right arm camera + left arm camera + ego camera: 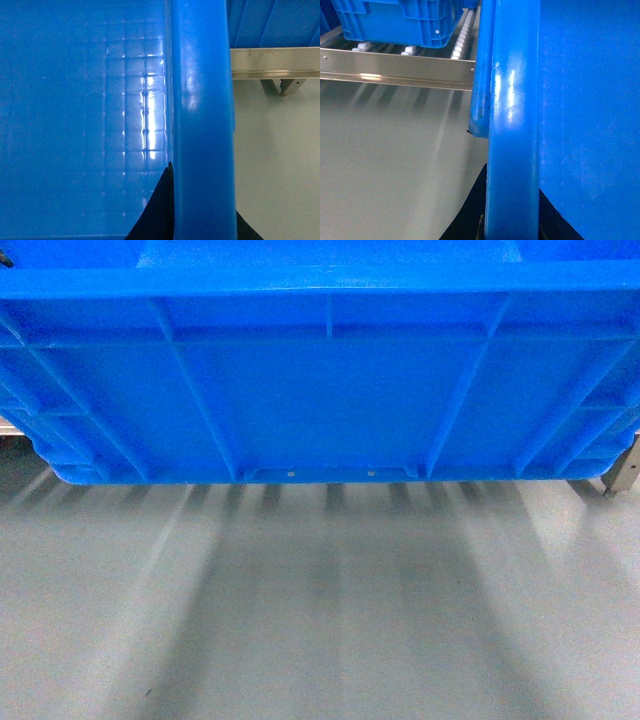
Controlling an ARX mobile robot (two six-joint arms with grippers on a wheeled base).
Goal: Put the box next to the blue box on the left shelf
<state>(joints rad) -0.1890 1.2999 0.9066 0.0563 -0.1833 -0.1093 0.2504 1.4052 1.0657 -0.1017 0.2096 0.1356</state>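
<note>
The box [320, 390] is a big bright blue crate that fills the upper half of the head view, hanging above the grey floor. In the left wrist view my left gripper [512, 181] is shut on the box's thick rim [512, 125], with a black finger on each side. My right gripper [202, 190] is shut on the opposite rim [202, 100], and the box's inside [85, 120] lies to its left. The left shelf's shiny front bar [395, 70] and white rollers [462, 35] lie ahead, carrying the other blue box [395, 22].
Grey floor [320, 620] spreads below the box. A steel bar [275, 62] with a bracket [280, 86] shows in the right wrist view, with blue plastic [270, 22] above it. A metal leg [622, 470] stands at the head view's right edge.
</note>
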